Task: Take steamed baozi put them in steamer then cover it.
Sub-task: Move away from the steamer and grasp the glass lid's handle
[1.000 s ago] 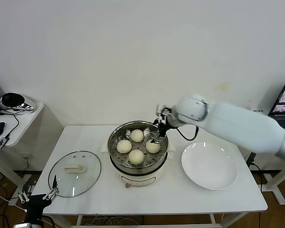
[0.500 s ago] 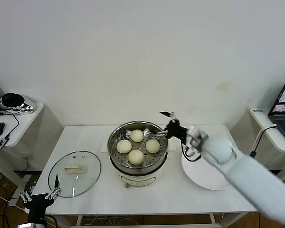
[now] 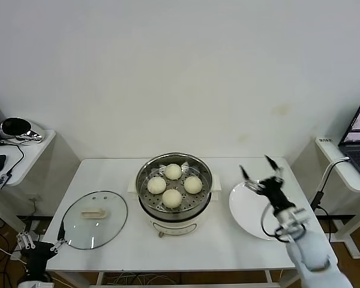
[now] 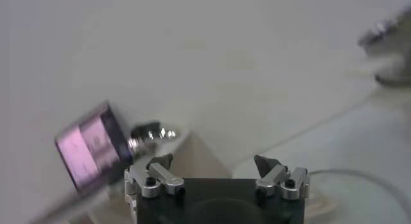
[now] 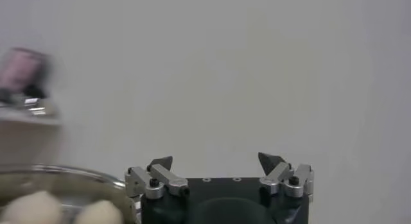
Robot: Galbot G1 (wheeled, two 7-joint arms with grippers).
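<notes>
Several cream-white baozi (image 3: 171, 197) lie on the perforated tray inside the steel steamer (image 3: 145, 201) at the table's middle; the right wrist view catches its rim (image 5: 61, 175) and two baozi (image 5: 33, 209). The steamer stands uncovered. The glass cover (image 3: 111, 223) lies flat on the table to the steamer's left, its bar handle up. My right gripper (image 3: 261, 168) is open and empty above the white plate, well right of the steamer; its jaws (image 5: 215, 161) stand wide. My left gripper (image 3: 44, 237) is open and empty at the table's front-left corner, just beside the cover's edge, and shows empty (image 4: 214, 161) in its own view too.
A bare white plate (image 3: 252, 217) sits right of the steamer. A side table with a shiny helmet-like object (image 3: 17, 128) and a mouse stands at the far left; a laptop (image 3: 359, 133) is on a desk at the far right. A wall is close behind.
My right arm has drawn back from the steamer's right rim, swinging right and toward me until its gripper is over the plate. The left gripper shifted slightly left. The baozi stayed put.
</notes>
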